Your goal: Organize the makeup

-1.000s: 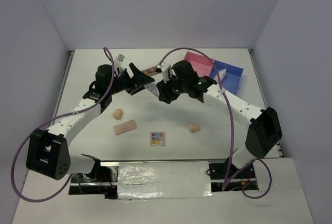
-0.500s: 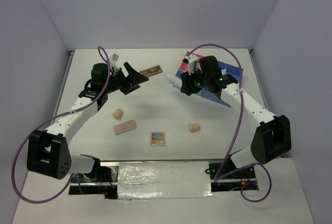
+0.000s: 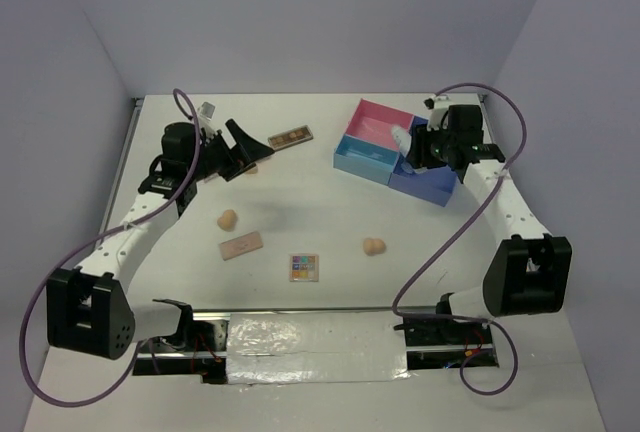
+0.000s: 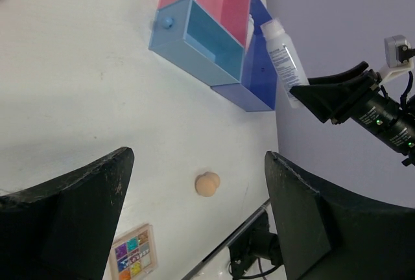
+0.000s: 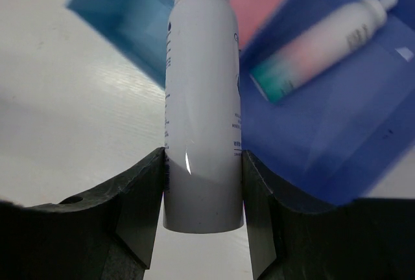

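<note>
Right fingers (image 5: 139, 209) now hold white bottle (image 5: 202, 111) over tray (image 5: 337, 144); left arm (image 3: 130, 227) retreated.

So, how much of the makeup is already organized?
Done: one tinted bottle lies in the tray, dark blue compartment. In hand: the right claw holds a white bottle above the tray; the left claw is open. Left on the table: at least two sponges, and the brown, pink and multicolour palettes.

I'm getting bright, even overhead light washing over the white table (image 3: 330, 202), casting only faint, soft shadows. My right wrist view is blurring the tray (image 5: 350, 131) behind the sharper white bottle (image 5: 202, 111), which is catching a small glare streak.
</note>
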`<state>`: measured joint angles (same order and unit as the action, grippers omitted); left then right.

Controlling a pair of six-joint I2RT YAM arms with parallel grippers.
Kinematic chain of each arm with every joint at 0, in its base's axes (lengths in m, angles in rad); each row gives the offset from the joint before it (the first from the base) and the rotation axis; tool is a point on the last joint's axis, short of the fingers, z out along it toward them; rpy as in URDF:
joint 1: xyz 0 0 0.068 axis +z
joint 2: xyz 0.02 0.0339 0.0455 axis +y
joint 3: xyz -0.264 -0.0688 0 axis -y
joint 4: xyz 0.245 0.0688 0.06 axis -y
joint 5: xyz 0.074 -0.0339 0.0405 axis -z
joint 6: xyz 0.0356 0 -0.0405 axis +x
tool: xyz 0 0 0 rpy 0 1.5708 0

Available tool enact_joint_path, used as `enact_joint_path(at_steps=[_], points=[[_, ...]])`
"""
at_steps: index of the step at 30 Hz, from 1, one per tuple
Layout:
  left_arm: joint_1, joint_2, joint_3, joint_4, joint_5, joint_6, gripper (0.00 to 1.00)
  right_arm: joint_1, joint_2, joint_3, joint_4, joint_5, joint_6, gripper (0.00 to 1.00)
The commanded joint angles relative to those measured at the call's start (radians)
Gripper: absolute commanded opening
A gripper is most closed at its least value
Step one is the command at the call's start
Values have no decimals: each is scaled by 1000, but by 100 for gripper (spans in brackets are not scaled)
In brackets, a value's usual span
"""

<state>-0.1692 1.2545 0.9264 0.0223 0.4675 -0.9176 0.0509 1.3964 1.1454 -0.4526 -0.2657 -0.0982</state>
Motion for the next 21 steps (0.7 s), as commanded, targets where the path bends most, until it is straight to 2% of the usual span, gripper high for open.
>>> enact_joint_path(at_steps=[1,6,14,17,21], points=[[20,-44,-8,-57,-41,80,94,-43,-33,-25,71,29,41,14],[59,-85,-21,-111,-66,126,94,-129,13,-50,110,98,97,14],[157,-79,-35,-174,-53,180,99,-160,154,0,149,177,178,20],[165,-72,-28,-180,-52,195,99,-161,220,23,155,180,184,30],[166,-58,-18,-194,-52,215,99,-160,286,48,147,169,170,50]])
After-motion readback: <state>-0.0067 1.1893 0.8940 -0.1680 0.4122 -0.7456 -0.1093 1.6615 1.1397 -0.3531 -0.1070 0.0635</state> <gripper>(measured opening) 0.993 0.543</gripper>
